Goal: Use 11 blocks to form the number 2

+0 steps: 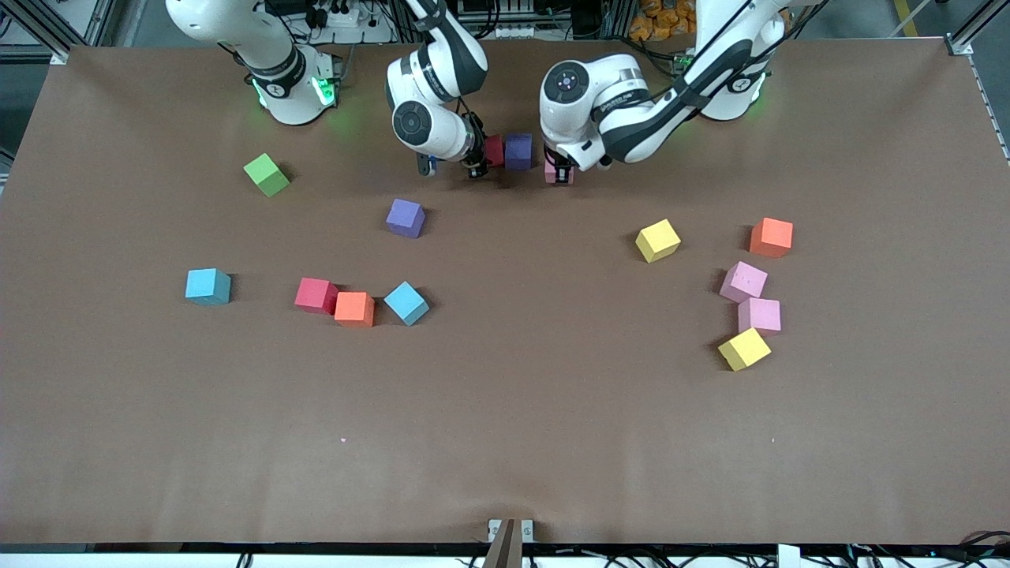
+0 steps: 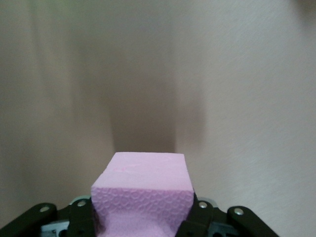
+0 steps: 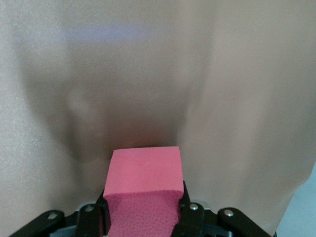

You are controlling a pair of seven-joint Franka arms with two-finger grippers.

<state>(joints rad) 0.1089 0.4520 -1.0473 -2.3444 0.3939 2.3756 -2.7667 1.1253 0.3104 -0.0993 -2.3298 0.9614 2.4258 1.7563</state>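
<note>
Many matte foam blocks, scattered

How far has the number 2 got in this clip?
Early. Only a purple block looks placed, near the arms' bases. In hand: the right gripper holds a red block beside it, and the left gripper holds a pink block on its other flank. Left scattered nearer the camera: another purple block, two yellow blocks, two pink blocks, and more. No 2 shape yet.
</note>
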